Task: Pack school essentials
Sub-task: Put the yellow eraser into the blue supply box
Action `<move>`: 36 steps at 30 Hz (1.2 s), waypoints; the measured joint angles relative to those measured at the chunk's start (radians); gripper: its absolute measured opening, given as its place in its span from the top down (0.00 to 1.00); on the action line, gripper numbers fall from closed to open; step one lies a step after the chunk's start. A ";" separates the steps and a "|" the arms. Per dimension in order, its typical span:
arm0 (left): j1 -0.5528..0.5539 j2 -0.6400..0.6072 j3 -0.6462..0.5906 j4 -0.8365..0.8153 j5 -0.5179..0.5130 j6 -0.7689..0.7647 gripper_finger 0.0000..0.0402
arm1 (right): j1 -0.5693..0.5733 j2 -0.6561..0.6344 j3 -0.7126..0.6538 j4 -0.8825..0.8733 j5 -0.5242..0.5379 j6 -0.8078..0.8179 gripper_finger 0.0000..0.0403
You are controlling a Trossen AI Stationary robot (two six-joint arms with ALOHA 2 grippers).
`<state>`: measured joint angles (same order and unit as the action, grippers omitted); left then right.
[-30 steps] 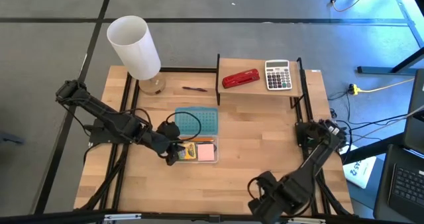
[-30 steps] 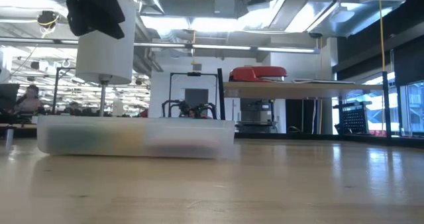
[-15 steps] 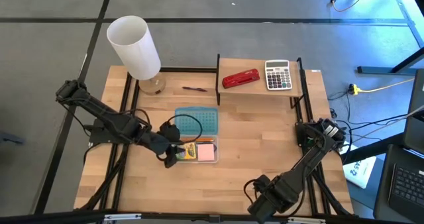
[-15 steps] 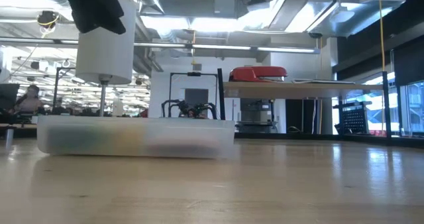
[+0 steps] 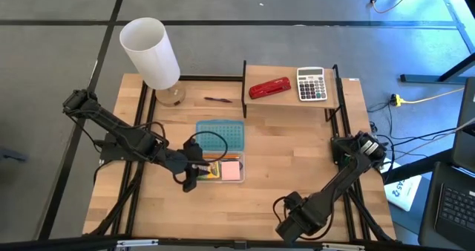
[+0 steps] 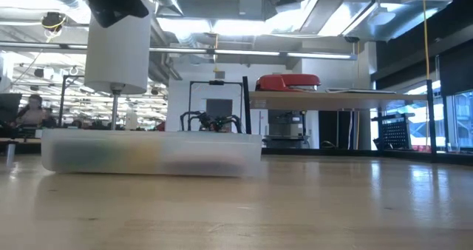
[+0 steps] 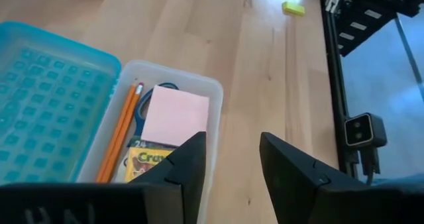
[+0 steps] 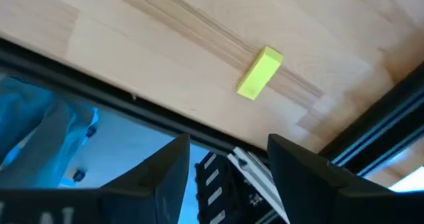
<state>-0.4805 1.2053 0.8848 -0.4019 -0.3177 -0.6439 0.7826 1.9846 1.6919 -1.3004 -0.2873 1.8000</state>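
The pale wooden bench stands on a grey floor, with a white cylindrical lamp at one far corner and a small raised shelf at the other. The packing looks mostly done. The clear plastic box, with its blue studded lid lying open beside it, already contains the orange pencils, the blue-handled scissors, the pink sticky-note pad and the green-yellow crayon box. Two things are left out, as far as I can see. The thin dark-red pen lies on the bench near the lamp's base, well apart from the box. The tiny yellow block lies close to the near edge of the bench.

My left end effector hovers over the near end of the box, its fingers partly spread, with nothing between them (only the box wall and bare wood show through the gap). My right end effector is coming down well above the bench at the near edge, released and empty. The yellow block is ahead of it, not touched.
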 joint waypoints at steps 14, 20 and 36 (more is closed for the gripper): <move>0.000 0.000 0.000 0.018 0.024 -0.028 0.66 | 0.054 -0.036 -0.082 0.042 -0.033 -0.008 0.53; 0.000 0.000 0.000 0.026 0.024 -0.031 0.66 | 0.071 -0.135 -0.082 0.034 0.108 -0.036 0.53; 0.000 0.000 0.000 0.078 0.023 -0.037 0.66 | 0.093 -0.346 -0.481 0.394 0.158 0.327 0.53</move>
<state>-0.4801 1.2053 0.8848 -0.3237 -0.2946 -0.6811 0.8756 1.6390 1.2104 -0.9061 -0.1293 2.1268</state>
